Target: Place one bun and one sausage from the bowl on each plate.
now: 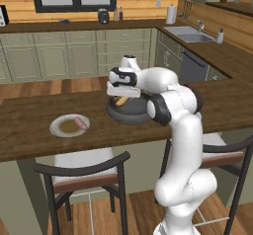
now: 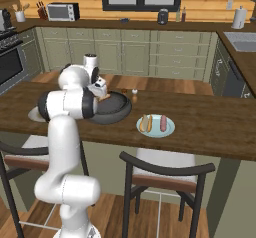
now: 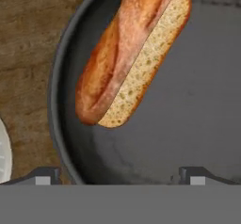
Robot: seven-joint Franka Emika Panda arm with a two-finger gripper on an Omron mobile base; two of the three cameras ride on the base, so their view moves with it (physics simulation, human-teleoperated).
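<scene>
Wooden kitchen counter (image 1: pixel 29 118) carries the bowl (image 3: pixel 188 124) and two plates (image 1: pixel 69 126)

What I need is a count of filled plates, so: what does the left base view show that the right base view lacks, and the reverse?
Left base view: a lone sausage lying on the grey plate, with no bun visible beside it. Right base view: a pale blue plate holding a bun and a second sausage. Both: the dark bowl on the wooden counter, with the arm reaching over it.
</scene>
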